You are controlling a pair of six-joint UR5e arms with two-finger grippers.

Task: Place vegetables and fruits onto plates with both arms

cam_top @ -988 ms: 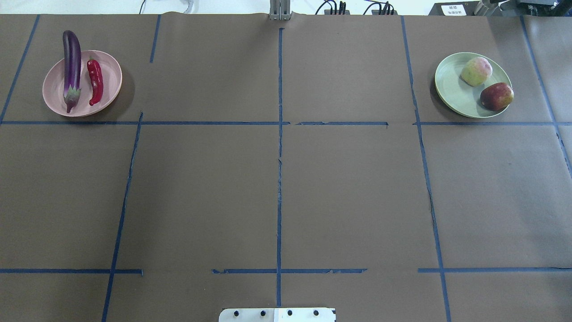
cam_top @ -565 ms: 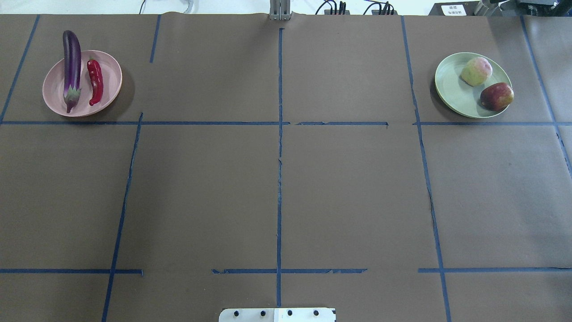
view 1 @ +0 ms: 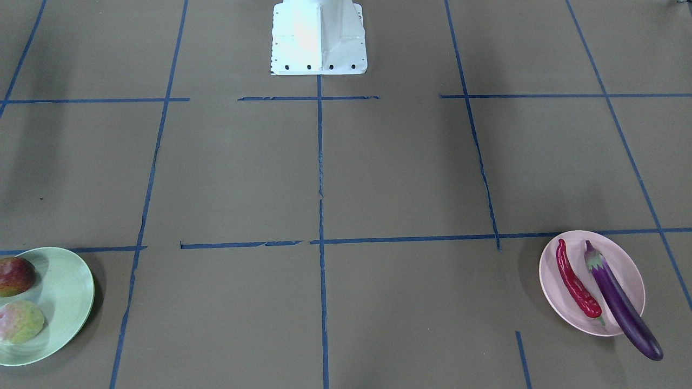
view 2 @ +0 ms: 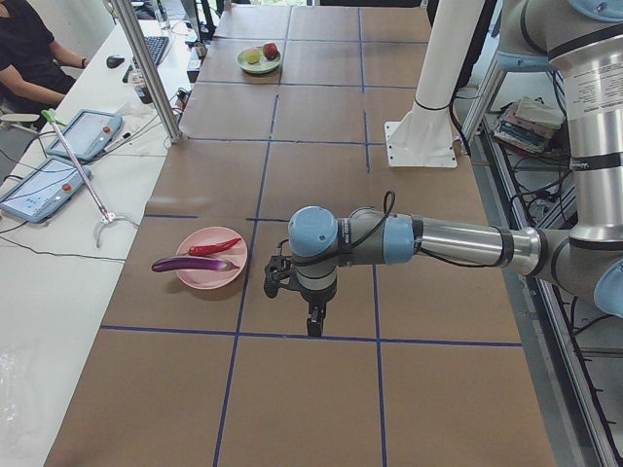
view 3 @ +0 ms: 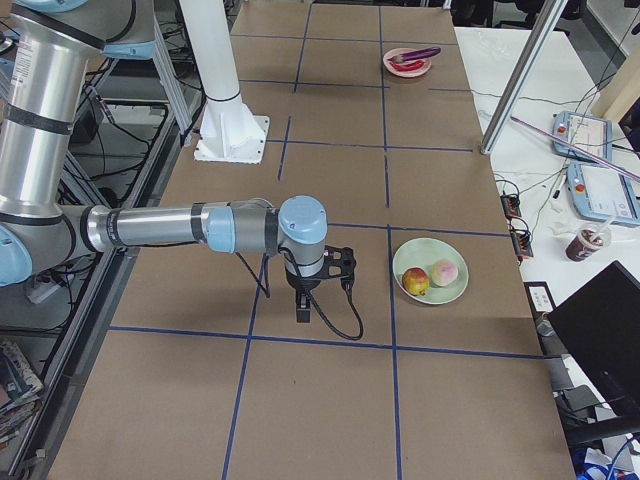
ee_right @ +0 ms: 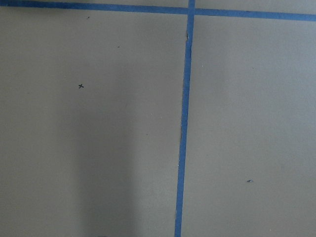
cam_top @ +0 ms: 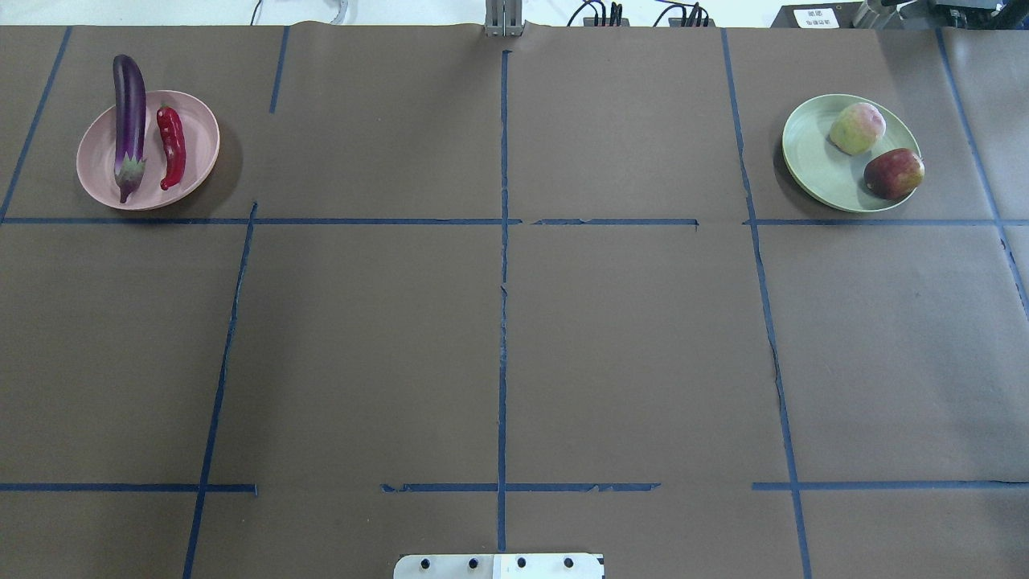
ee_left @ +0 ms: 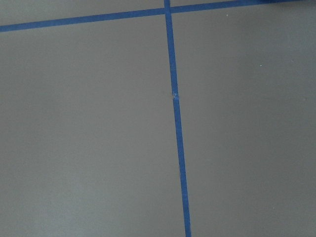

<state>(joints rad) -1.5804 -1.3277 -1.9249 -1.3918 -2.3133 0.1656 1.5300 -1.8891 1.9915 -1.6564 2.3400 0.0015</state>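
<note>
The purple eggplant (cam_top: 129, 112) and red chili pepper (cam_top: 171, 145) lie side by side on the pink plate (cam_top: 201, 137) at the far left; the eggplant's end overhangs the rim. The pale green fruit (cam_top: 857, 129) and the red-and-yellow fruit (cam_top: 893, 174) sit on the mint green plate (cam_top: 812, 161) at the far right. My left gripper (view 2: 313, 326) shows only in the exterior left view, hanging well above the table beside the pink plate (view 2: 209, 274). My right gripper (view 3: 302, 310) shows only in the exterior right view, beside the green plate (view 3: 430, 290). I cannot tell whether either is open or shut.
The brown paper table cover carries a grid of blue tape lines (cam_top: 503, 241). The white base block (view 1: 318, 38) stands at the robot's edge. A metal post (view 2: 146, 68), tablets (view 2: 44, 185) and a seated operator (view 2: 24, 49) are on a side table.
</note>
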